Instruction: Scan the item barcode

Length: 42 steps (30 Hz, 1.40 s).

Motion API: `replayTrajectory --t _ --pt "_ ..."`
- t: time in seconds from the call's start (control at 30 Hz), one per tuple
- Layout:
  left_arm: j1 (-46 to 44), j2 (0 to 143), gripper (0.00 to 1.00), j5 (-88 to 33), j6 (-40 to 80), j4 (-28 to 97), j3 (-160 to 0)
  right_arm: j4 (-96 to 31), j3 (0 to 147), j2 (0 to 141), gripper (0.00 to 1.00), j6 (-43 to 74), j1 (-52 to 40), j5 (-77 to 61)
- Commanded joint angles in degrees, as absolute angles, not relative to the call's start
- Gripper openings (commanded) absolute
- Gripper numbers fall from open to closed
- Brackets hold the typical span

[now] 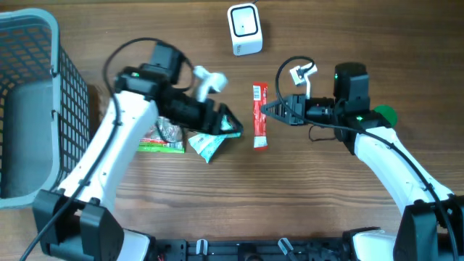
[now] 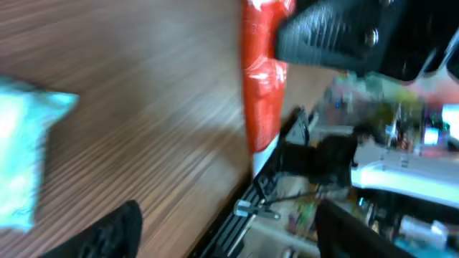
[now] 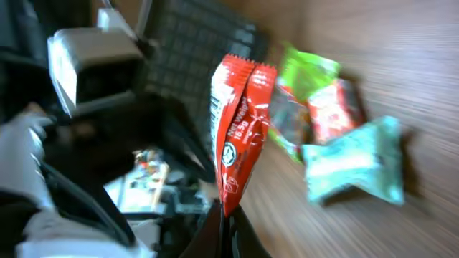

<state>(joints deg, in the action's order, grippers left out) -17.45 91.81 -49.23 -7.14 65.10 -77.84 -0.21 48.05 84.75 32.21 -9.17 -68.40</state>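
Centre of overhead frame: red sachet, slim, long axis running top to bottom. It's lifted, not lying on the wood. Right gripper reaches in from frame right and meets the sachet's right edge, jaws closed and pinching it. Right wrist view shows the pack sticking up out of the fingertips, printed side to cam. Scanner, a white box, sits top centre, well apart from the sachet, up-frame and slightly left. Right arm is therefore nearer. Next move prob. means handing the pack over to the left gripper. Left gripper sits just left of the sachet, over teal packet, fingers spread, holding nothing.
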Motion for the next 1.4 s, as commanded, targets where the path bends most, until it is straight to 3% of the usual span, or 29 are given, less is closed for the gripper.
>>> replayTrajectory --t 0.0,0.37,0.67,0.93,1.37 --pt "-22.81 92.16 0.68 -51.83 -10.28 62.98 -77.8 4.38 48.9 83.66 0.04 41.47 -9.02 -74.91" --pt "-28.29 92.16 0.69 -50.65 -10.02 56.62 -77.8 7.27 48.9 83.68 0.04 43.09 -9.04 -82.37" --pt "-22.94 92.16 0.82 -49.89 -6.79 54.39 -77.8 6.59 48.27 83.68 0.04 38.81 -9.04 -80.97" --pt "-17.91 92.16 0.88 -51.79 -6.74 53.1 -77.8 6.39 47.97 83.81 0.04 37.23 -9.28 -80.51" --pt "-16.86 92.16 0.7 -56.14 3.53 42.92 -77.8 6.48 46.52 83.83 0.04 36.12 -14.96 -73.52"
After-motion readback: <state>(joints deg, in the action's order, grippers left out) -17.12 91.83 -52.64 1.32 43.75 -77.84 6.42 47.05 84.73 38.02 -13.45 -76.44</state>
